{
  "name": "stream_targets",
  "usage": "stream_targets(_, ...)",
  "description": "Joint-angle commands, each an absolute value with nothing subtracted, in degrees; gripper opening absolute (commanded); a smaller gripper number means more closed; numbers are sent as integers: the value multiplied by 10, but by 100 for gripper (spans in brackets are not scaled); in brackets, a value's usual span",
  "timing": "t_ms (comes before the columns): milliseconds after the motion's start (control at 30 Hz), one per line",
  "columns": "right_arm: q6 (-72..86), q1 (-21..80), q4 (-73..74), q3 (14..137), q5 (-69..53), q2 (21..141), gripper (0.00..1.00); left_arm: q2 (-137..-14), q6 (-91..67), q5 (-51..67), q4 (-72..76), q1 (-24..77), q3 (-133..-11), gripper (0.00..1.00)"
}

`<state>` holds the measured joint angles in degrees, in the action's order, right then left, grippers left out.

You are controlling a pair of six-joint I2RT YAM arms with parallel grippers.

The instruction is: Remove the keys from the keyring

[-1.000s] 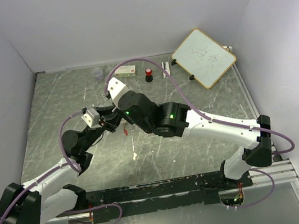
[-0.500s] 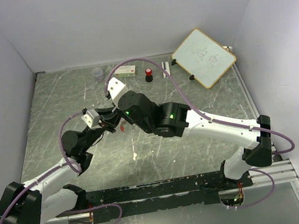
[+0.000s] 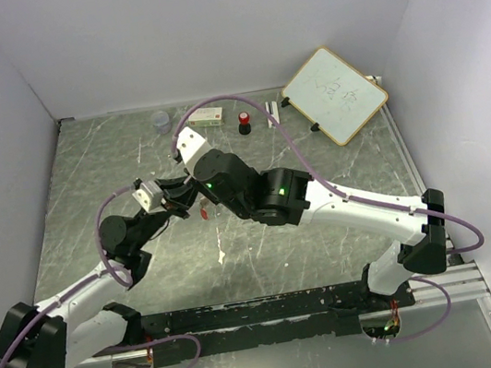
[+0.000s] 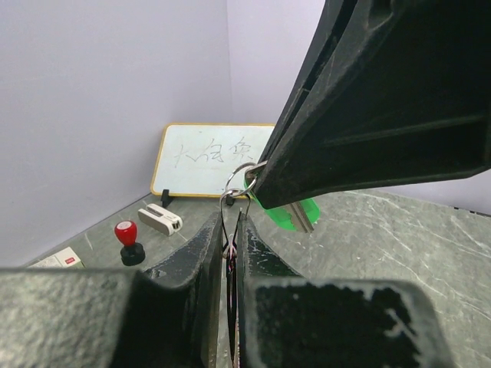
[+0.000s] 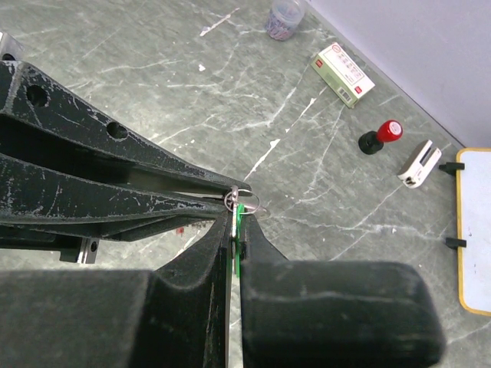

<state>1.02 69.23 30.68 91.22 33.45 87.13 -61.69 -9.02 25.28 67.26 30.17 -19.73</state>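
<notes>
Both grippers meet above the middle of the table. My left gripper (image 4: 232, 221) is shut on the thin silver keyring (image 4: 239, 181), pinching one of its wire loops. My right gripper (image 5: 238, 224) is shut on the green key (image 5: 239, 230), which still hangs on the keyring (image 5: 247, 201). In the left wrist view the green key (image 4: 290, 213) sticks out from under the right gripper's black finger. The red key (image 3: 204, 214) dangles below the two grippers in the top view. There the left gripper (image 3: 181, 199) and the right gripper (image 3: 195, 193) touch tip to tip.
Along the back wall stand a clear cup (image 3: 160, 119), a small white and green box (image 3: 205, 117), a black knob with a red top (image 3: 244, 124) and a small white block (image 3: 273, 115). A whiteboard (image 3: 335, 93) leans at the back right.
The left gripper has just closed, the right gripper keeps its hold, and both stay almost still. The left wrist has shifted very slightly and the red key has swung a little.
</notes>
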Motion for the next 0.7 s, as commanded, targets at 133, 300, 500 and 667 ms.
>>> stream_targets(133, 19, 695, 300, 893, 346, 851, 0, -592, -61, 225, 640, 301, -204, 7)
stream_targets(300, 26, 696, 302, 884, 344, 848, 0, -585, -57, 209, 639, 301, -204, 7)
stream_targets(500, 33, 696, 298, 869, 337, 843, 0, -579, -52, 195, 636, 301, -210, 7)
stream_targets(667, 35, 696, 292, 857, 326, 844, 0, -574, -64, 197, 651, 301, -210, 7)
